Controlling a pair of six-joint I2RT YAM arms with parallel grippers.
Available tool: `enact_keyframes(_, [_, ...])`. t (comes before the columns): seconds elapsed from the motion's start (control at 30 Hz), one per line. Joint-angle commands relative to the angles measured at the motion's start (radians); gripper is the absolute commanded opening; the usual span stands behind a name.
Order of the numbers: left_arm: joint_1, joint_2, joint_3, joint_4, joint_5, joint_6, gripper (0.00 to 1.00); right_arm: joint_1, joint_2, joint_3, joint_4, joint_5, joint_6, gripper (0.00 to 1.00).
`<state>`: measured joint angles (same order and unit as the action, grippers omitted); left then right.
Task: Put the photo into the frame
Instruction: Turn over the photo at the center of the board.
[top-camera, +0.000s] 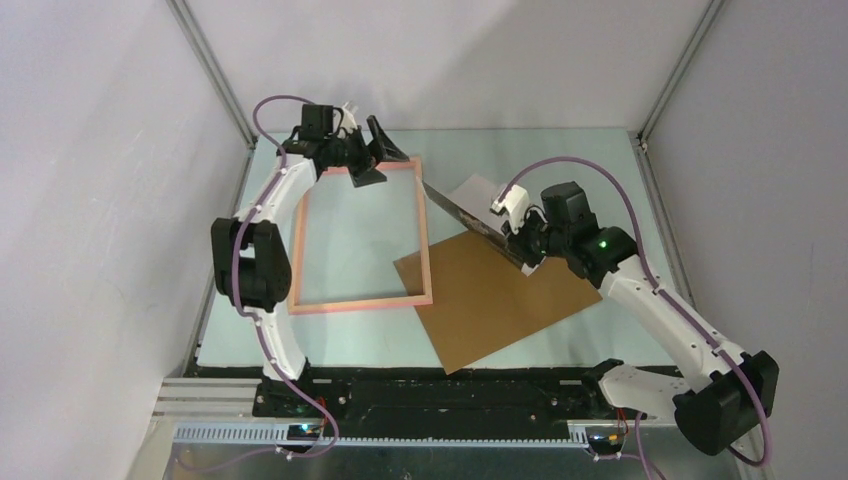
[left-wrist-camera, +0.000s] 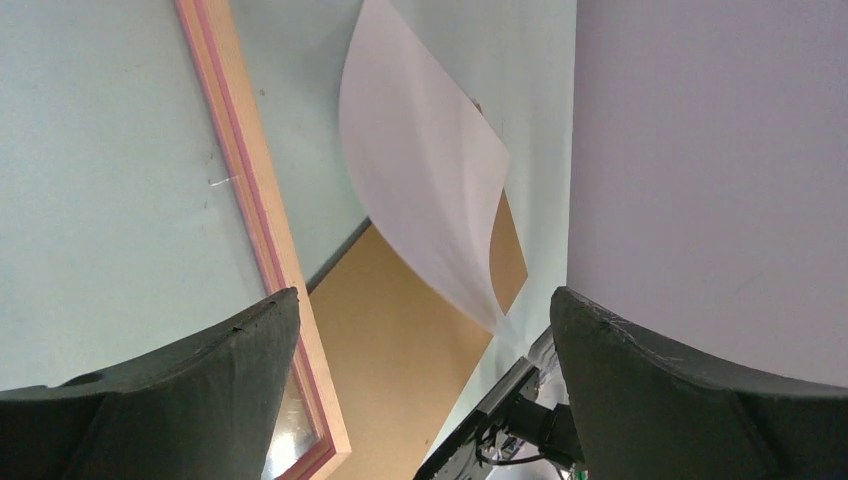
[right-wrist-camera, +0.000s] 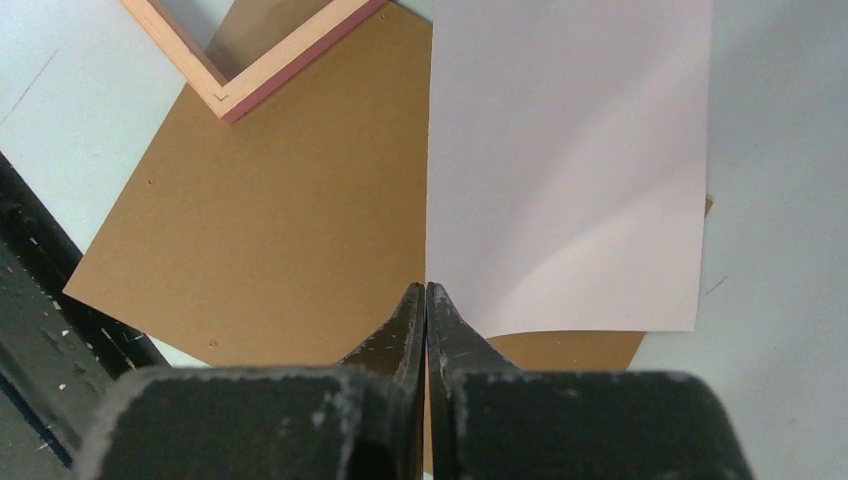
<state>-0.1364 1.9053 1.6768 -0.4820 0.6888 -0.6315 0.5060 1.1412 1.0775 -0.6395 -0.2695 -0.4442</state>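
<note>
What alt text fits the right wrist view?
The shut right gripper pinches an edge of the photo, its blank white back facing the camera. Beneath lies a brown backing board on the pale table; a corner of the pink frame overlaps it at upper left.

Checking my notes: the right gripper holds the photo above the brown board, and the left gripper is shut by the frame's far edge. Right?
Not quite: the left gripper is open, fingers wide apart in the left wrist view. The rest holds: the right gripper pinches the photo above the brown board, the left sits by the frame's far edge.
</note>
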Motion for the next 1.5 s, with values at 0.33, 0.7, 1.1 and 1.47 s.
enact_keyframes(0.33, [-0.054, 0.124, -0.14, 0.087, 0.178, -0.096, 1.0, 0.095, -0.057, -0.146, 0.239, 0.133, -0.053, 0.0])
enact_keyframes(0.7, [-0.111, 0.195, -0.085, 0.092, 0.254, -0.126, 1.0, 0.159, -0.07, -0.143, 0.26, 0.146, -0.062, 0.0])
enact_keyframes(1.1, [-0.118, 0.214, -0.113, 0.14, 0.281, -0.141, 0.94, 0.168, -0.086, -0.158, 0.273, 0.149, -0.052, 0.0])
enact_keyframes(1.47, [-0.073, 0.204, -0.13, 0.197, 0.277, -0.167, 1.0, 0.136, -0.111, -0.174, 0.259, 0.119, -0.033, 0.0])
